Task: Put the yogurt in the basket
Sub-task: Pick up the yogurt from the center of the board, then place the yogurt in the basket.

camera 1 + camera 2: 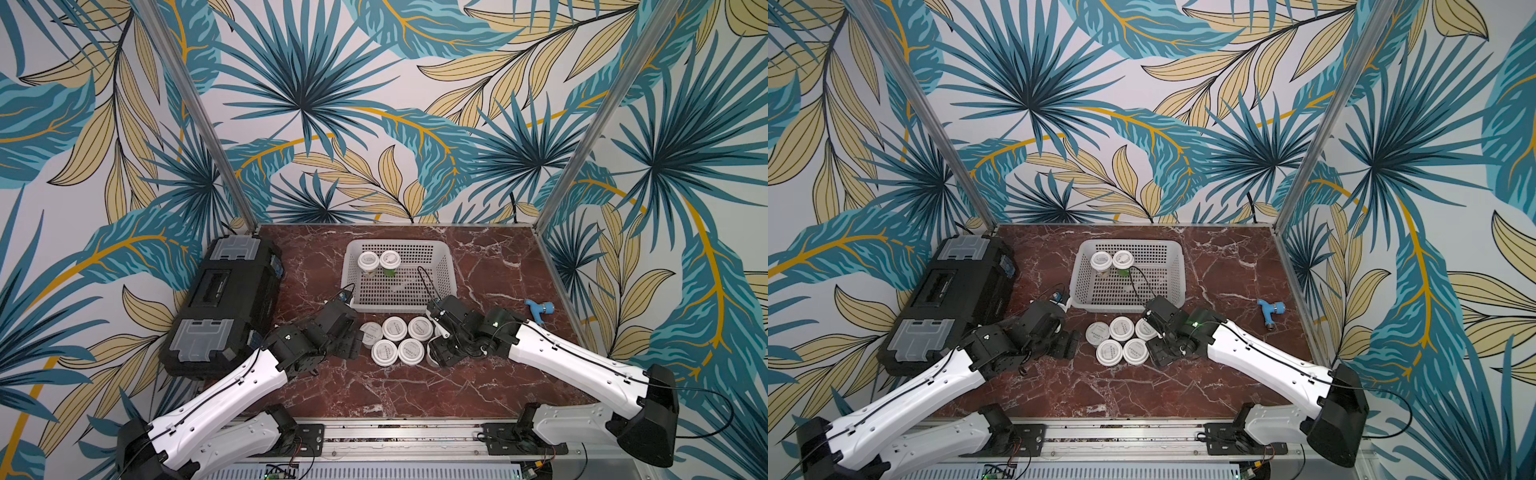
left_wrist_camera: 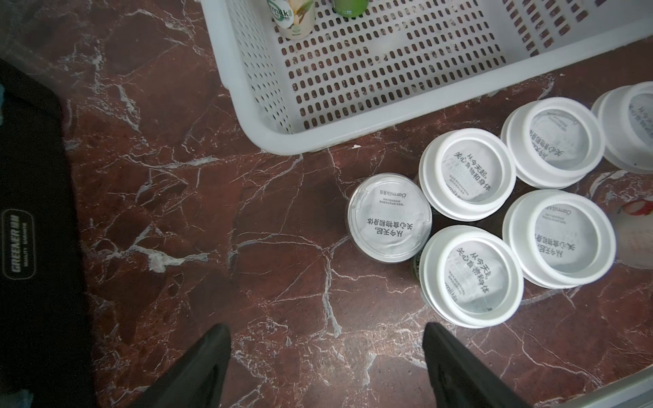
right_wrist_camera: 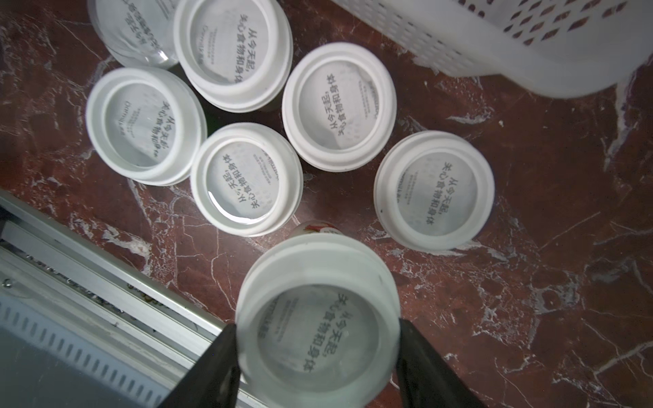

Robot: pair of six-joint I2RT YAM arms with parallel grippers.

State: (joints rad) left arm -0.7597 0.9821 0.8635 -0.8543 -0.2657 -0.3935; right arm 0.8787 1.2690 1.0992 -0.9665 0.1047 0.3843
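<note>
- The right end effector (image 3: 316, 326) is clamped on 1 yogurt cup (image 3: 318, 282), with a black finger (image 3: 212, 371) against each side of its white lid. It sits in front of the front right corner of the basket (image 1: 395, 308).
- The right wrist view shows 6 more cups (image 3: 247, 176) upright on the worktop (image 1: 498, 270), packed close together just in front of the basket's front wall. In both top views the right arm covers part of this group.
- The foil-topped cup (image 2: 388, 219), at the group's left end, has a flat printed seal and no white cap.
- 2 cups (image 1: 368, 262) stand side by side inside the basket, in its rear left corner.
- The left end effector (image 2: 327, 326) is released, its fingers wide apart over bare worktop. It is in front of the basket's front left corner, near the foil-topped cup, and touches nothing.
- A black case (image 1: 224, 307) lies left of the basket and apart from it.
- A blue fitting (image 1: 540, 309) lies to the basket's right.
</note>
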